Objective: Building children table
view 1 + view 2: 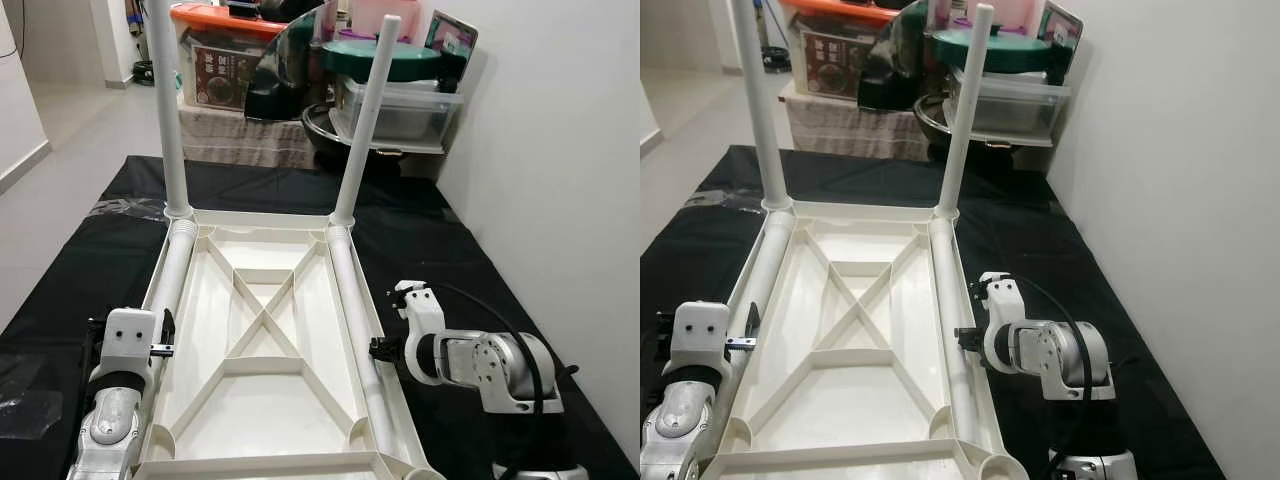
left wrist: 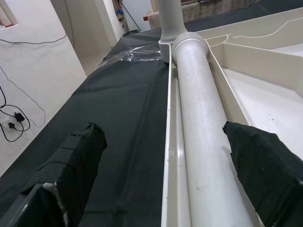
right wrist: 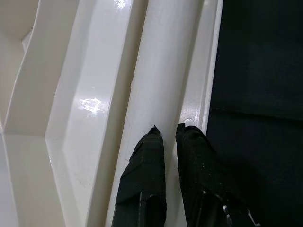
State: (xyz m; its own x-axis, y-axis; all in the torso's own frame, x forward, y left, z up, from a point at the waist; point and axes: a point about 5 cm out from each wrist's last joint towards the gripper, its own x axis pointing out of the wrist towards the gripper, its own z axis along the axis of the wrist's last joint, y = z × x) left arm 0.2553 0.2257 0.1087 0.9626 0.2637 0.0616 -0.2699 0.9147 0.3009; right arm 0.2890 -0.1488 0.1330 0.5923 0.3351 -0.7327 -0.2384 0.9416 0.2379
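A white children's tabletop (image 1: 262, 400) lies upside down on a black cloth (image 1: 440, 250). Two white legs stand upright in its far corners, the left one (image 1: 168, 110) and the right one (image 1: 365, 120). Two more legs lie along its long sides, one at the left (image 1: 175, 270) and one at the right (image 1: 350, 300). My left gripper (image 2: 175, 165) is open and straddles the left lying leg (image 2: 199, 118), one finger over the cloth and one over the tabletop. My right gripper (image 3: 166, 130) is slightly open, its tips resting against the right lying leg (image 3: 161, 71) near the tabletop's rim.
Plastic storage boxes (image 1: 400, 105) and an orange-lidded bin (image 1: 225, 60) are stacked beyond the cloth's far edge. A white wall (image 1: 560, 150) runs close along the right. Crumpled clear plastic (image 1: 120, 208) lies on the cloth at the far left.
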